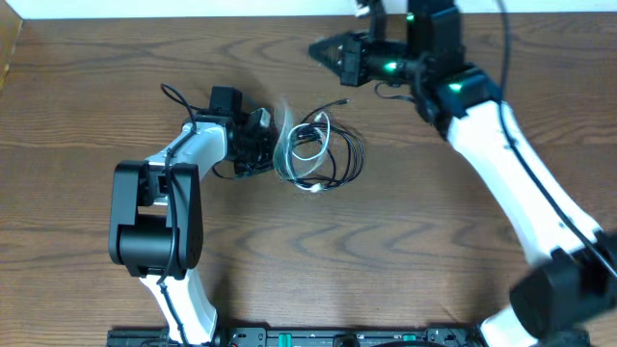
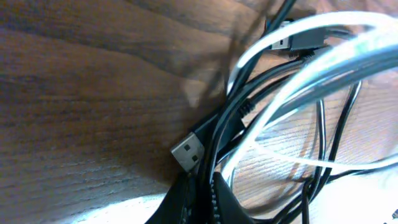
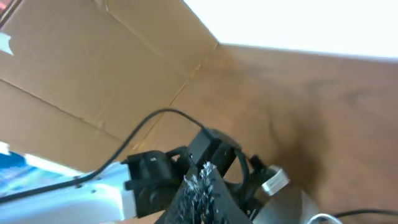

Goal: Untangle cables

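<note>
Cardboard box point(image 3: 93, 68) well apart from cables point(image 1: 318, 152)

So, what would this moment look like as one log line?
task: untangling | left gripper: shut on cables | right gripper: shut, empty, away from cables

Wooden table point(image 1: 87, 222); cardboard box point(image 3: 93, 68) along its edge.

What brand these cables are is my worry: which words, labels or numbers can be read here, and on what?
Readable text: none.
cables and USB plug: no markings visible.
cardboard box: plain.
blue patch at the right wrist view's edge: too blurred to read.
</note>
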Controlling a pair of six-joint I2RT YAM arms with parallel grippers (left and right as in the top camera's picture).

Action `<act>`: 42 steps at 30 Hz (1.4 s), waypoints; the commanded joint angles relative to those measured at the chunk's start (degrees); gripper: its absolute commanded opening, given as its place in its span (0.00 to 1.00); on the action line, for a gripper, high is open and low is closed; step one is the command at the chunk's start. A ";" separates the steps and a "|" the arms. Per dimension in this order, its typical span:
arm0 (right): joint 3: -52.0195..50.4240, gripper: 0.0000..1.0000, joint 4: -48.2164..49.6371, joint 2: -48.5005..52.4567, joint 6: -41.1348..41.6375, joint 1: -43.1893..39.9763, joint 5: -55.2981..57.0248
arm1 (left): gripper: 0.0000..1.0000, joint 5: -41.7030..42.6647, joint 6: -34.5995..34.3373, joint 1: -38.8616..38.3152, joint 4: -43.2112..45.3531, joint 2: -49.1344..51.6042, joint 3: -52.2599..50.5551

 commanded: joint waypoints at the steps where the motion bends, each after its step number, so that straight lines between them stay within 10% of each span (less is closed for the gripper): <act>1: 1.60 0.02 -1.84 -5.07 -8.59 -0.24 6.21 | 0.07 0.13 0.52 1.53 -0.35 0.09 -0.20; 8: 1.57 0.01 -7.85 -8.98 -11.76 -0.22 10.45 | 0.07 0.15 0.46 4.61 -0.83 -0.68 -0.20; 12: 1.53 0.54 -17.62 -7.61 -12.20 -0.13 12.26 | 0.07 0.15 0.24 4.87 -1.01 -0.68 -0.20; 20: 1.49 0.99 -31.54 -1.70 -10.54 0.48 12.96 | 0.08 0.15 -0.83 4.83 -1.01 -0.68 -0.22; 34: 1.49 0.99 -27.32 17.57 13.09 4.00 -3.02 | 0.08 0.15 -0.83 4.83 -1.01 -0.68 -0.20; 42: 1.49 0.80 -10.99 27.30 22.18 5.53 -8.79 | 0.08 0.15 -0.83 4.85 -1.01 -0.68 -0.20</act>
